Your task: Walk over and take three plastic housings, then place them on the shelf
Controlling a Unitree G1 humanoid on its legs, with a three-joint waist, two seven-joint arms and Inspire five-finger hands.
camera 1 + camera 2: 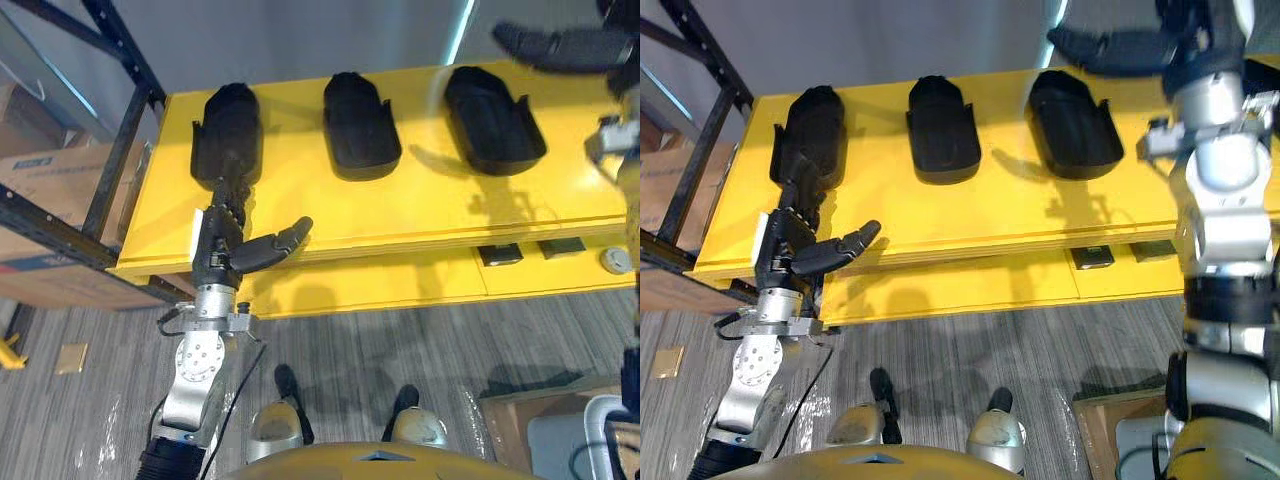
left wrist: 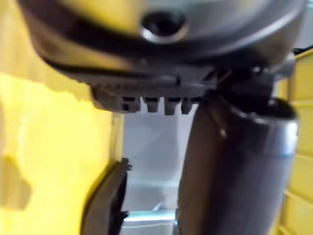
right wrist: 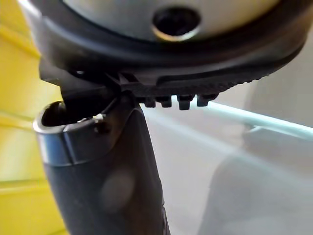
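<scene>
- Three black plastic housings lie in a row on the yellow shelf (image 1: 420,215): the left housing (image 1: 228,132) at about 10 o'clock from the middle of the head view, the middle housing (image 1: 359,125) at 12, and the right housing (image 1: 491,120) at 2.
- Each housing's long axis runs from the shelf's front edge towards the wall. The right one is skewed slightly. All lie hollow side up.
- The left hand (image 1: 225,240) has straight fingers on the left housing's near end, thumb spread wide, gripping nothing.
- The right hand (image 1: 1120,48) hovers flat and open to the right of the right housing.
- This fits either setting down or reaching to lift; either way, keep the fingers level and move slowly.
</scene>
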